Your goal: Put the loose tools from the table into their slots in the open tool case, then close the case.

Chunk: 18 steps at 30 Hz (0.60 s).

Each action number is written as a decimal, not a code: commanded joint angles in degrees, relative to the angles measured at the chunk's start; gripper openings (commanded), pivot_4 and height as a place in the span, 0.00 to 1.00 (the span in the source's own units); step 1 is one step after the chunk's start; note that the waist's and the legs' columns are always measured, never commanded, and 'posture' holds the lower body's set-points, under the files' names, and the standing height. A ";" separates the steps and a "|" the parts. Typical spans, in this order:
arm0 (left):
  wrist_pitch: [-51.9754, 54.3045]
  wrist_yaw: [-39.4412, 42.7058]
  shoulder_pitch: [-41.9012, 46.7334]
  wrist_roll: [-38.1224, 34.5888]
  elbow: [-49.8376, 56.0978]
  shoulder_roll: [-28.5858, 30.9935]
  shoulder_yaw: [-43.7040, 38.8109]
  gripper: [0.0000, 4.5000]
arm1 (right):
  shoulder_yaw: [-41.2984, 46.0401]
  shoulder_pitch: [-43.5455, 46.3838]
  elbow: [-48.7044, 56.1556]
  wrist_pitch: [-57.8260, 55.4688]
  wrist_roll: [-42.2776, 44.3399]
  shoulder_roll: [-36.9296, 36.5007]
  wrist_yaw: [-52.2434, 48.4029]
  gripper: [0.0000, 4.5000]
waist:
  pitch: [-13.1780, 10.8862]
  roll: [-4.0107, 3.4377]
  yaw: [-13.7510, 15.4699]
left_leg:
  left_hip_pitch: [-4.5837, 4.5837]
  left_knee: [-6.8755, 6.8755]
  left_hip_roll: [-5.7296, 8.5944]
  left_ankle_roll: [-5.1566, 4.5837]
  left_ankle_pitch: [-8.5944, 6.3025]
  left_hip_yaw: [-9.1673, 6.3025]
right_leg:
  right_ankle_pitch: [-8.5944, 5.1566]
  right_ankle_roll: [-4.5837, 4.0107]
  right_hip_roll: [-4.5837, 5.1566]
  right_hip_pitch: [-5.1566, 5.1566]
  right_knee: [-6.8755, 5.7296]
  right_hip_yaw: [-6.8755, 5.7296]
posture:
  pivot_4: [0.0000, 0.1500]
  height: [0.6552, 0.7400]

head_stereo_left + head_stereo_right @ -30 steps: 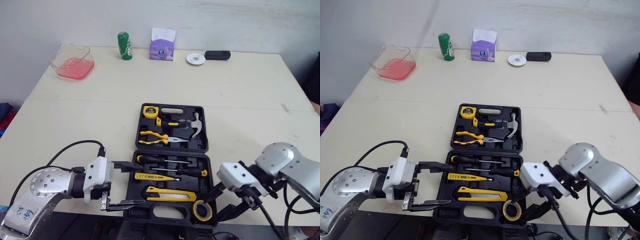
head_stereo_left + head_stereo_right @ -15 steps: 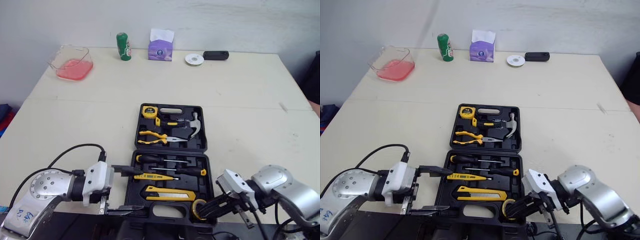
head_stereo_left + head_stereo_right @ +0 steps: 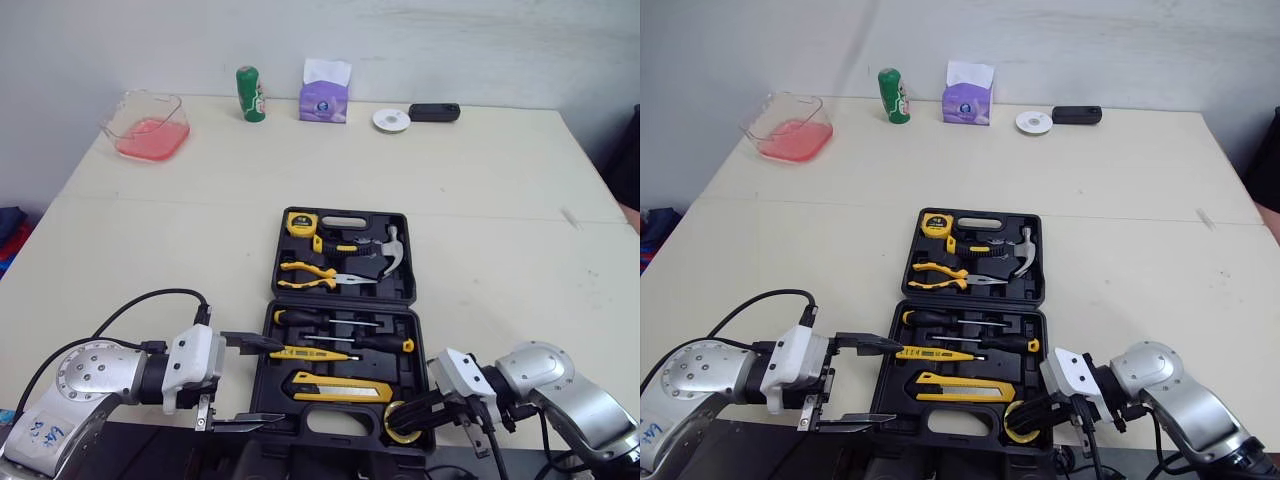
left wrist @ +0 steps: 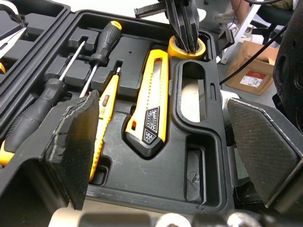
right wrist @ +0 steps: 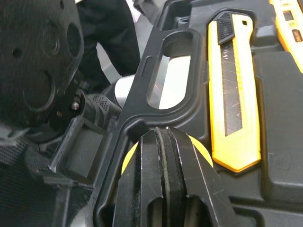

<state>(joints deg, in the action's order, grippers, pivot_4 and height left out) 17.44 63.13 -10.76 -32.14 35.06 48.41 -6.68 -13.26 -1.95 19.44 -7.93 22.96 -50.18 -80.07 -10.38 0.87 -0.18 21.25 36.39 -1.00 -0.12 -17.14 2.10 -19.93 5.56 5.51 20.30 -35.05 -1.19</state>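
The black tool case (image 3: 419, 330) lies open near the table's front edge. Its near half holds screwdrivers (image 3: 330, 322), a yellow tester (image 3: 310, 353) and a yellow utility knife (image 3: 340, 387). The far half holds a tape measure (image 3: 298, 222), pliers (image 3: 305, 275) and a hammer (image 3: 390, 245). My right gripper (image 3: 403, 418) is shut and empty against a yellow tape roll (image 4: 176, 47) at the case's near right corner, seated in its round recess. My left gripper (image 3: 272, 378) is open at the case's near left edge, holding nothing; its fingers (image 4: 75, 142) straddle the knife.
Along the table's far edge stand a pink plastic container (image 3: 146, 125), a green can (image 3: 247, 93), a purple tissue box (image 3: 324, 95), a white disc (image 3: 391, 120) and a black device (image 3: 434, 111). The case's near handle (image 4: 194, 94) overhangs the table's front edge.
My right gripper has come down and inward to the tape roll, from above the case's right corner to low over the recess. The left gripper has barely moved.
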 commanded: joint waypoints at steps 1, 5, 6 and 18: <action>-0.80 -0.32 -0.33 0.09 1.01 0.01 -0.70 1.00 | -2.84 -2.43 -5.10 2.86 -8.63 -1.12 2.74 0.01 | 0.09 0.15 -0.01 | -0.05 0.00 0.00 0.00 0.00 -0.01 | 0.00 0.00 0.00 -0.04 0.01 0.00 | 1.00 1.00; -0.87 -0.42 -0.10 0.18 0.73 0.04 -0.70 1.00 | -4.21 -3.58 -6.12 5.12 -10.78 -1.65 3.82 0.01 | 0.24 0.36 -0.05 | -0.21 -0.01 -0.03 0.01 -0.01 -0.04 | -0.18 -0.34 0.01 -0.23 0.03 -0.01 | 1.00 1.00; -0.89 -0.42 -0.11 0.19 0.70 0.05 -0.73 1.00 | -4.30 -3.77 -5.97 4.64 -11.00 -1.65 4.74 0.01 | 0.26 0.40 -0.12 | -0.26 -0.01 -0.04 0.01 -0.01 -0.04 | -0.28 -0.54 0.01 -0.29 0.05 -0.01 | 1.00 1.00; 1.37 -0.03 1.28 -0.98 -0.02 0.76 -0.51 1.00 | 1.56 -3.97 -2.18 2.47 6.04 1.53 2.34 0.01 | 0.33 0.52 0.02 | -0.85 -0.32 -0.13 0.26 -0.16 -0.03 | -0.54 -1.02 -0.02 -0.84 0.28 -0.01 | 1.00 1.00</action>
<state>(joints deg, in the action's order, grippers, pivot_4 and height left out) 18.16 62.73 -9.66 -31.72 34.87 48.45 -6.68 -12.94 -5.13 17.58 -3.71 25.76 -49.01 -76.94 -10.05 1.39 -0.16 20.49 36.07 -1.13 -0.03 -17.22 2.06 -20.47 4.54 5.48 19.54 -34.77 -1.21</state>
